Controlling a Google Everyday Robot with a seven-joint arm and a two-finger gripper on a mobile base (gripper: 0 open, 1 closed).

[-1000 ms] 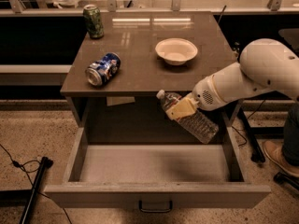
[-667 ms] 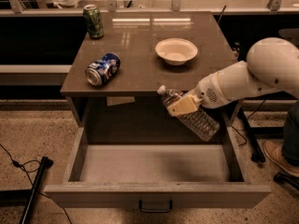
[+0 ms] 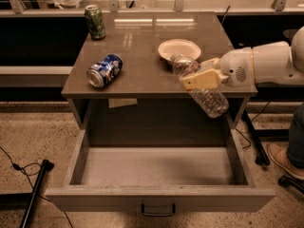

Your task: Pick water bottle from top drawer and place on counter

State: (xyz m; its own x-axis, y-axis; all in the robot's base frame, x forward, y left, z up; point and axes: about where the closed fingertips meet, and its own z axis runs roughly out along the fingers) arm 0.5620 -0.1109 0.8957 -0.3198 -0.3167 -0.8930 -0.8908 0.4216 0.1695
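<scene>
Gripper [image 3: 195,73] seemingly tight around water bottle [image 3: 212,101]

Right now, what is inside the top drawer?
Only the top drawer's bare floor shows; the strip behind its front panel is hidden. The gripper holds the water bottle above the drawer's right rear.

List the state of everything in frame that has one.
top drawer: pulled open
water bottle: tilted, held clear of drawer
tool: shut on water bottle, over front right edge of counter
blue can: on its side on counter
green can: upright, counter's back left
bowl: upright on counter
</scene>
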